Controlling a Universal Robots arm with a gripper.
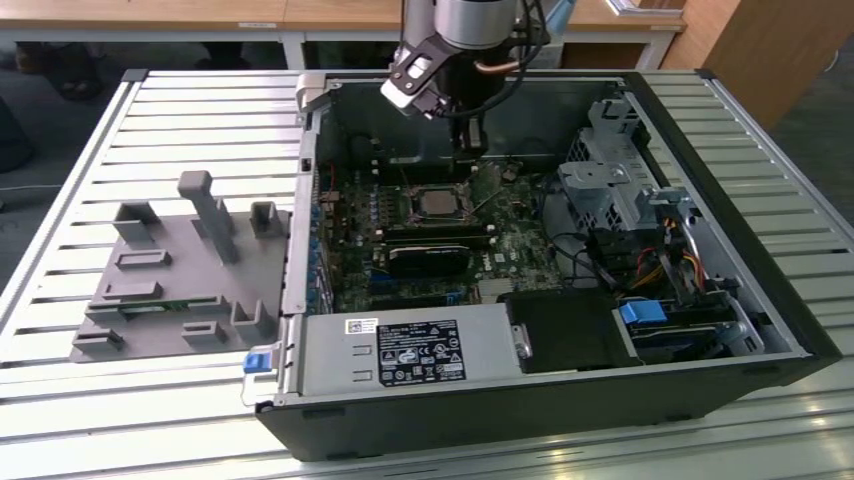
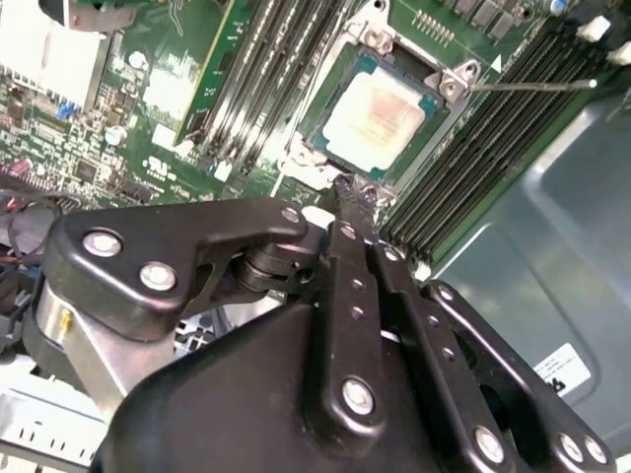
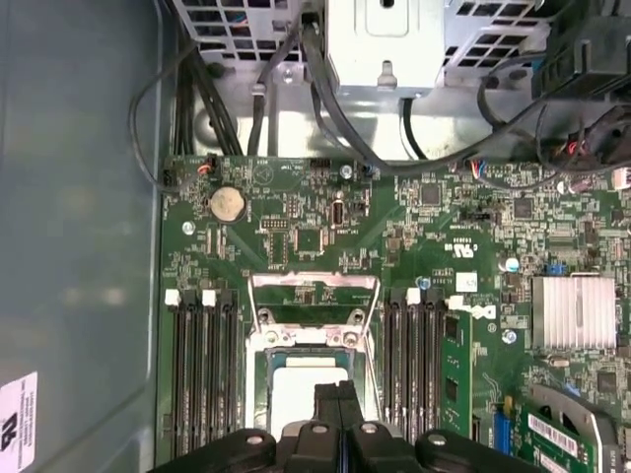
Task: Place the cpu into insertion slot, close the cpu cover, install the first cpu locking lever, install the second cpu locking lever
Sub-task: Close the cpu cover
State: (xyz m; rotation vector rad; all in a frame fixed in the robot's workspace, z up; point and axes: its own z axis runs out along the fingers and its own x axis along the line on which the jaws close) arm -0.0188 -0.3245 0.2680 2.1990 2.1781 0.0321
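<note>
In the exterior view, the gripper [image 1: 469,136] is seen inside the open metal case [image 1: 747,250], its black fingers pressed together and nothing held. In the second wrist view, the flat square cpu [image 2: 381,112] is seated in the silver-rimmed insertion slot [image 2: 367,37]; the fingertips are near its edge, and contact cannot be told. In the first wrist view, the thin cpu cover [image 3: 315,282] is folded back beside the slot, with black memory strips [image 3: 202,365] on both sides.
</note>
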